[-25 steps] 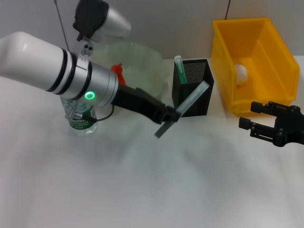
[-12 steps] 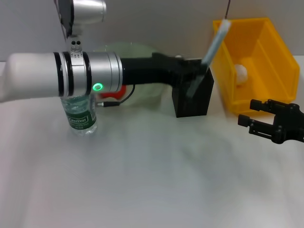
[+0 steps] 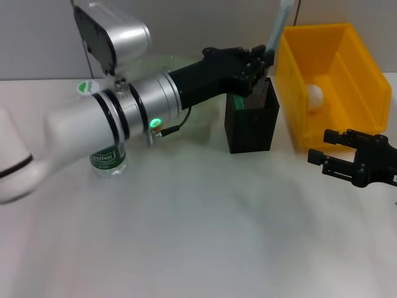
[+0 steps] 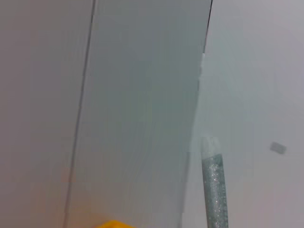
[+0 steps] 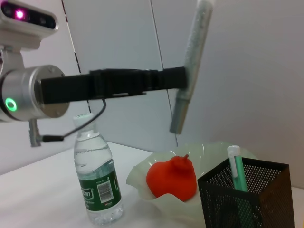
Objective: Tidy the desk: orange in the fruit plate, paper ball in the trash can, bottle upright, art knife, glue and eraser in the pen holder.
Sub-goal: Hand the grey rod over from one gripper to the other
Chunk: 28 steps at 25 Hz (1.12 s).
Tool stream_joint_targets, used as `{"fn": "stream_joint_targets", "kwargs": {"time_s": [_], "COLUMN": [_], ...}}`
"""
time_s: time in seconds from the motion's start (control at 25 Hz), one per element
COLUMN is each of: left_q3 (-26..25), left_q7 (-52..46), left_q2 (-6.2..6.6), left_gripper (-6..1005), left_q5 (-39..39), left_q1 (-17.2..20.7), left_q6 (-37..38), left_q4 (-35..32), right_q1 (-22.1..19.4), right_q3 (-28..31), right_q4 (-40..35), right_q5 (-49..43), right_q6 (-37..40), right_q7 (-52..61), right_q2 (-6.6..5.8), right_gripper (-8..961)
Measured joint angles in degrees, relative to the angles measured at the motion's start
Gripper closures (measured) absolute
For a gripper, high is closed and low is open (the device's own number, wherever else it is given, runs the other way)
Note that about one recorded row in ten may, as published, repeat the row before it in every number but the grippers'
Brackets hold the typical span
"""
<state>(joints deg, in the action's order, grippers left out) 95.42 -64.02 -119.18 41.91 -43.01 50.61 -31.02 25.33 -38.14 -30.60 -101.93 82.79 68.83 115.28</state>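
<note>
My left gripper [image 3: 259, 62] is shut on a long silvery stick, seemingly the art knife [image 3: 278, 23], and holds it upright above the black mesh pen holder [image 3: 251, 121]. The right wrist view shows the same stick [image 5: 189, 66] hanging over the pen holder [image 5: 243, 194], where a green, white-capped tube [image 5: 236, 168], perhaps the glue, stands. The orange [image 5: 171, 178] lies in the pale green fruit plate [image 5: 142, 173]. The bottle [image 3: 107, 160] stands upright behind my left arm. The paper ball [image 3: 315, 94] lies in the yellow trash can [image 3: 347, 56]. My right gripper [image 3: 320, 148] waits open at the right. The eraser is out of view.
My left arm spans the table from the left edge to the pen holder, covering most of the fruit plate [image 3: 205, 115] in the head view. The trash can stands close to the right of the pen holder. White tabletop [image 3: 198, 236] lies in front.
My left arm has swung the silvery stick from a low slant in front of the pen holder up to upright above it. The right gripper has stayed in place.
</note>
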Motion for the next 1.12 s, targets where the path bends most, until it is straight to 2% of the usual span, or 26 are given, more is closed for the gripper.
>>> {"fn": "stream_joint_targets", "kwargs": {"time_s": [0.04,0.08,0.12,0.24,0.28,0.32,0.44,0.56,0.64,0.68,0.84,0.92,1.04,1.12], "left_q3": [2.58,2.58,7.83,12.53,12.53,15.06,17.84,18.09,18.33,18.33,19.63,20.07,22.56,22.95], "left_q7": [3.29,3.29,10.37,17.15,17.15,20.75,23.53,23.66,23.61,23.61,23.82,23.75,23.73,23.82], "left_q2": [0.01,0.01,0.00,0.00,0.00,0.00,0.01,0.00,0.02,0.02,0.18,0.28,0.48,0.43], "left_gripper": [871,871,871,871,871,871,871,872,872,872,872,872,872,872], "left_q5": [-4.46,-4.46,-14.22,-22.97,-22.97,-28.03,-33.49,-33.97,-34.19,-34.19,-33.49,-33.40,-32.92,-32.35], "left_q1": [-0.10,-0.10,-0.22,-0.32,-0.32,-0.40,-0.03,0.49,3.94,3.94,9.89,10.82,13.60,13.97], "left_q6": [-0.81,-0.81,-2.27,-3.18,-3.18,-3.59,-3.60,-2.94,2.76,2.76,11.90,13.40,20.09,21.48], "left_q4": [0.60,0.60,1.61,2.48,2.48,3.12,3.71,3.74,3.76,3.76,3.84,4.00,6.73,7.64], "right_q1": [0.13,0.13,0.18,0.29,0.29,0.37,0.78,1.06,1.09,1.09,0.75,0.62,1.26,1.66], "right_q3": [0.00,0.00,0.00,0.00,0.00,0.00,0.44,2.69,6.38,6.38,10.83,11.48,12.37,12.30], "right_q4": [0.05,0.05,0.07,-0.03,-0.03,-0.06,-0.02,-0.05,-0.31,-0.31,-0.03,-0.05,0.01,0.02], "right_q5": [0.02,0.02,0.03,0.05,0.05,0.06,0.09,0.21,0.26,0.26,0.26,0.26,0.26,0.26], "right_q6": [-0.01,-0.01,-0.01,-0.02,-0.02,-0.04,-0.12,0.74,3.94,3.94,11.98,13.78,19.35,20.71], "right_q7": [0.00,0.00,0.00,-0.01,-0.01,-0.01,-0.01,-0.01,-0.01,-0.01,0.46,0.95,3.65,4.37], "right_q2": [0.05,0.05,0.13,0.51,0.51,0.58,0.80,1.28,1.53,1.53,0.66,0.39,-0.31,-0.34], "right_gripper": [287,287,287,287,286,286,287,287,287,287,286,286,290,295]}}
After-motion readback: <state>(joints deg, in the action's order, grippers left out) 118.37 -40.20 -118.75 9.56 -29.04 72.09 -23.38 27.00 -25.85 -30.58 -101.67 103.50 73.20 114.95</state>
